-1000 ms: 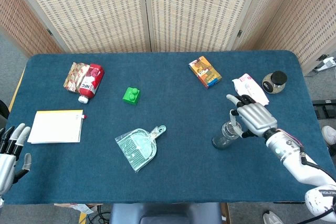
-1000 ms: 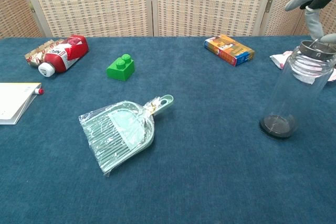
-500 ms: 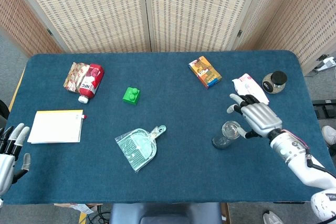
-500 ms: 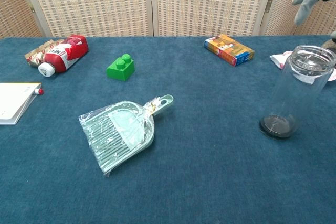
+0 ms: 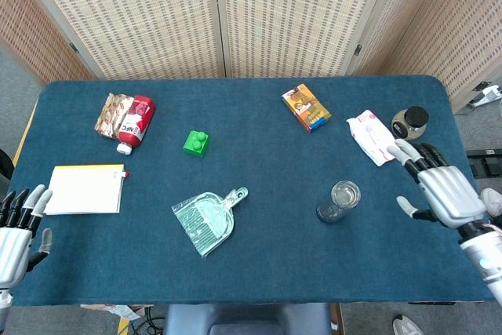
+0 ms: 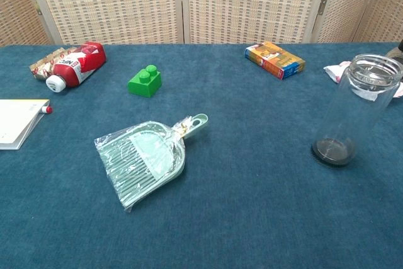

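While both hands hover off the table's near corners with nothing in them, the work looks to be at a pause: the clear glass jar [image 5: 339, 201] stands upright and alone on the blue table [image 5: 274, 272], lidless and, as far as both views show, empty but for its dark base. The right hand [image 5: 439, 188] is released, fingers spread, off to the jar's right and well apart from it; the left hand [image 5: 17, 225] is likewise open with fingers apart at the near left edge, just near of the white notepad [image 5: 85, 189]. Judging from this, the jar is set down and nothing has been put in it or on it. Left of the jar lies a small green dustpan [image 5: 205, 221] in a plastic wrapper, handle pointing far-right. Farther back sit a green toy brick [image 5: 196, 143] and, to the right, a white packet [image 5: 371, 136] just beside the right hand's fingertips. Beyond that, a small round jar with a dark lid [image 5: 410, 121] holds something pale that I cannot identify. An orange box [image 5: 306, 107] lies toward the far middle, and a red pouch [image 5: 126, 118] on a crinkled wrapper rests at the far left.
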Controlling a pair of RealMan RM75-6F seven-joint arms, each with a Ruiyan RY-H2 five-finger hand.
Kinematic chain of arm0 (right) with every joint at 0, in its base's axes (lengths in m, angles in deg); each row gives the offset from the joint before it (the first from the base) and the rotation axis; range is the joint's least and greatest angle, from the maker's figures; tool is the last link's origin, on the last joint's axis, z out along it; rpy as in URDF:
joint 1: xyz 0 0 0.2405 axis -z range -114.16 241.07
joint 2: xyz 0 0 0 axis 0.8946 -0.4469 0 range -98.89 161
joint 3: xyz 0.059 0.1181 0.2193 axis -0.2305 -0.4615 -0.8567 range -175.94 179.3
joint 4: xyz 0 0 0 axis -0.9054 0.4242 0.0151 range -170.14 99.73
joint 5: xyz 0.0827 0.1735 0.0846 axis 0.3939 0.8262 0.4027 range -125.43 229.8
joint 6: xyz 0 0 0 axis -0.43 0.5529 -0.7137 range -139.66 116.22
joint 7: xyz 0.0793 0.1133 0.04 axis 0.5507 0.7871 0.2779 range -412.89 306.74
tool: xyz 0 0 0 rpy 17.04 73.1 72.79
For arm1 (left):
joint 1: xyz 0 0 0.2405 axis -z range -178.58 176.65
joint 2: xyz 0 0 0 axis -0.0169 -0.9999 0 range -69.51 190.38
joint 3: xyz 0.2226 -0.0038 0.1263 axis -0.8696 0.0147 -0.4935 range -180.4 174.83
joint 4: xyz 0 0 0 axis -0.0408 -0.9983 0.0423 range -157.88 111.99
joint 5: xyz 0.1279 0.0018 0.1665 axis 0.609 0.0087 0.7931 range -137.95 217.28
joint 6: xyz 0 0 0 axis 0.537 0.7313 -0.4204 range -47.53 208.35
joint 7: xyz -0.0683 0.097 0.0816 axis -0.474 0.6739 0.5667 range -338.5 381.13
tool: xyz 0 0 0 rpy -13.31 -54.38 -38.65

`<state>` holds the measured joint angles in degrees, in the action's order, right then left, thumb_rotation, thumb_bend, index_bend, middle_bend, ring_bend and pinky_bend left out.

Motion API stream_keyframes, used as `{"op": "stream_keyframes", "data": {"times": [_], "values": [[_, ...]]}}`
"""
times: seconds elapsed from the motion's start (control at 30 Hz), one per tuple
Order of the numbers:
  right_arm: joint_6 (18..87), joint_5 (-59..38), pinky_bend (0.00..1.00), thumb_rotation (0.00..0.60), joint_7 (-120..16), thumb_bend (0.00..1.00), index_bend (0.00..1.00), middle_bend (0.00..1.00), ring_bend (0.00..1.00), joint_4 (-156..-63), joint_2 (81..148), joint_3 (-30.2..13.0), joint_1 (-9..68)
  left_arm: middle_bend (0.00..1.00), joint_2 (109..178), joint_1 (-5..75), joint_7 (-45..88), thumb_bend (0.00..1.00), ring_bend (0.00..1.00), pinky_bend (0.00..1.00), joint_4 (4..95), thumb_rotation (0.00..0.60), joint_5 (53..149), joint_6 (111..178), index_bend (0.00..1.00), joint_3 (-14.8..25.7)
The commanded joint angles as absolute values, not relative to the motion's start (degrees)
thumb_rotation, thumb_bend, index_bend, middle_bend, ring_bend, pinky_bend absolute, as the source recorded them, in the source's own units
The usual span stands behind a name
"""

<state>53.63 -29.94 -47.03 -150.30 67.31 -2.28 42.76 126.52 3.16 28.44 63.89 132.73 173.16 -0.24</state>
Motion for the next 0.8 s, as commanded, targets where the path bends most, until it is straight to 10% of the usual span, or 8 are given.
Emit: {"op": "stream_keyframes", "data": {"times": [0.03,0.4,0.8], "values": [[64.1,-36.1,0.0,0.6,-48.3,0.38,0.05,0.0,0.0,-142.1,75.6,1.3,50.7,0.06,126.9,3.6,28.8,0.54,0.0,0.0,63.7,0.6,132.0,172.1,0.0,-0.2],[80.1,-39.0,0.0,0.6,-52.7,0.38,0.05,0.0,0.0,-128.4,91.5,1.8,60.1,0.06,127.3,4.9,28.0,0.54,0.0,0.0,62.8,0.6,130.9,169.4,0.0,-0.1],[78.6,-37.6,0.0,0.6,-51.0,0.38,0.05,0.0,0.0,-125.9,92.8,0.9,60.5,0.06,127.5,5.5,27.1,0.54,0.0,0.0,62.0,0.6,130.4,168.5,0.0,-0.2]]}}
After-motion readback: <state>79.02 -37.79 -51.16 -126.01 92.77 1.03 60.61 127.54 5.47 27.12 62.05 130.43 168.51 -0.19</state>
